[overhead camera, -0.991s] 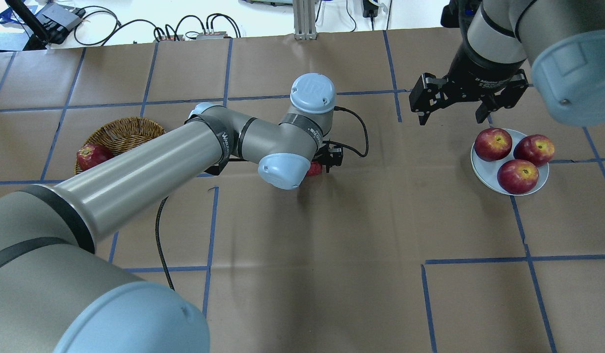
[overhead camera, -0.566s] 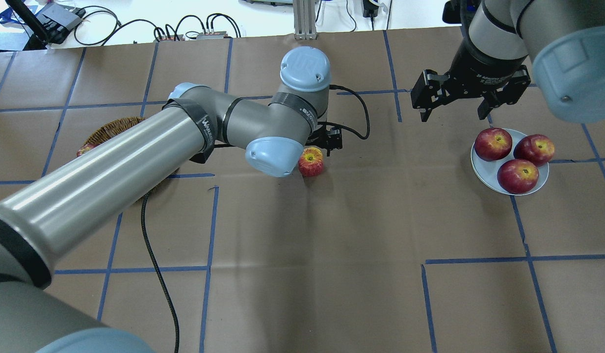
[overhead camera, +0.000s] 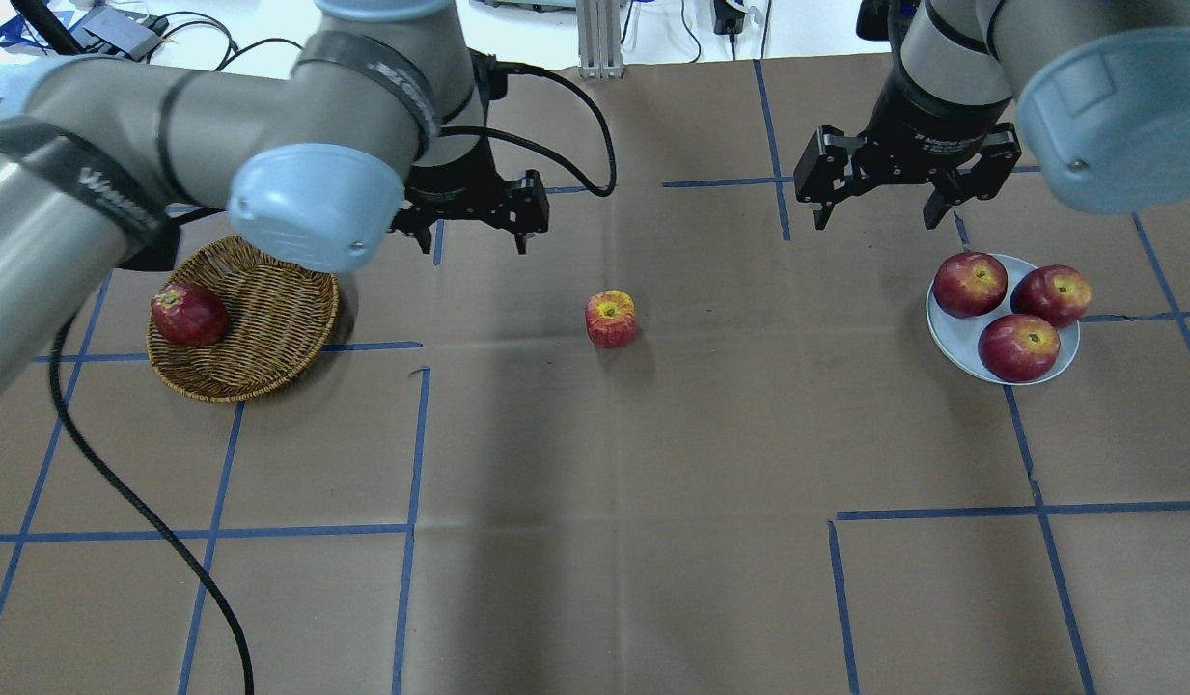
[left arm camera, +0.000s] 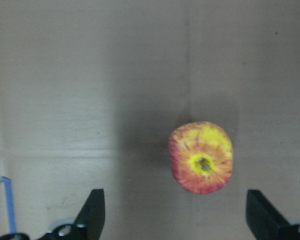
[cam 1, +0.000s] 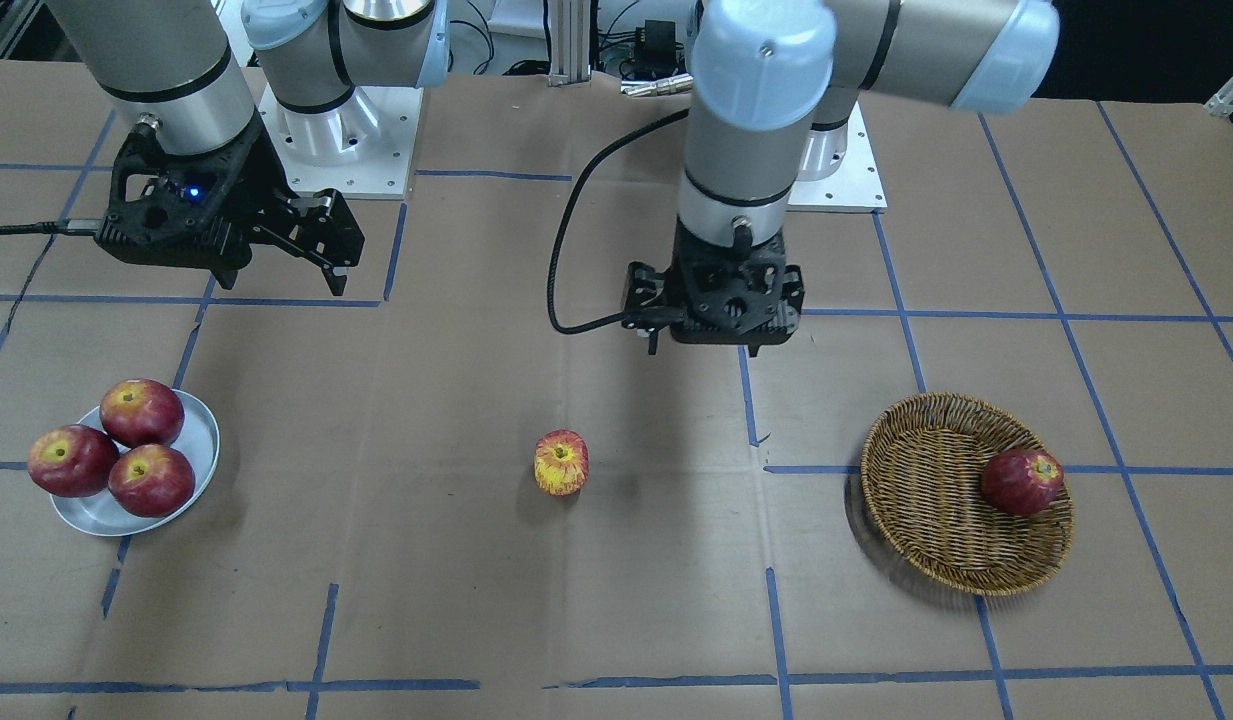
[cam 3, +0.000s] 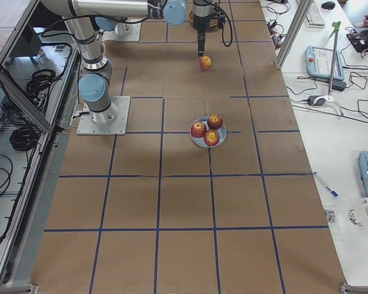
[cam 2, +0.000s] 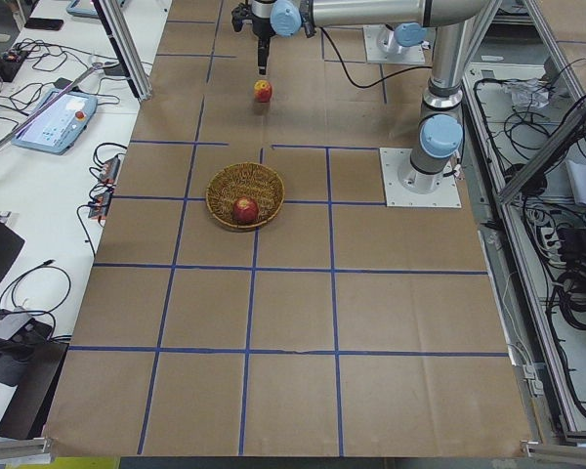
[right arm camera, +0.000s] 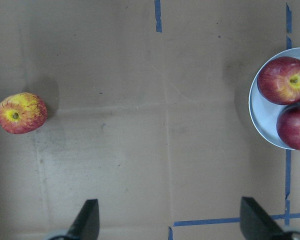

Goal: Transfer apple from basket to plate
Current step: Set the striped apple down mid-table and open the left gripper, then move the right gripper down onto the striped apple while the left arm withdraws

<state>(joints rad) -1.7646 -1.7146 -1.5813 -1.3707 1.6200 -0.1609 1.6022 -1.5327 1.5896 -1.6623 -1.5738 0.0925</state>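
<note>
The red-and-yellow apple (overhead camera: 611, 318) stands alone on the brown paper at mid-table, between basket and plate; it also shows in the front view (cam 1: 561, 462) and the left wrist view (left arm camera: 201, 157). The wicker basket (overhead camera: 276, 319) at the left holds one dark red apple (overhead camera: 188, 314). The pale plate (overhead camera: 950, 336) at the right holds three dark red apples. My left gripper (overhead camera: 472, 241) is open and empty, raised, beyond and left of the apple. My right gripper (overhead camera: 874, 220) is open and empty, beyond the plate's left side.
The left arm's black cable (overhead camera: 122, 483) trails across the table's near left. Cables and boxes (overhead camera: 382, 58) lie past the far table edge. Blue tape lines grid the brown paper (overhead camera: 652, 502).
My left gripper has drawn back from the apple, up and toward the basket side, leaving the apple standing on the paper. My right gripper has shifted slightly farther from the plate.
</note>
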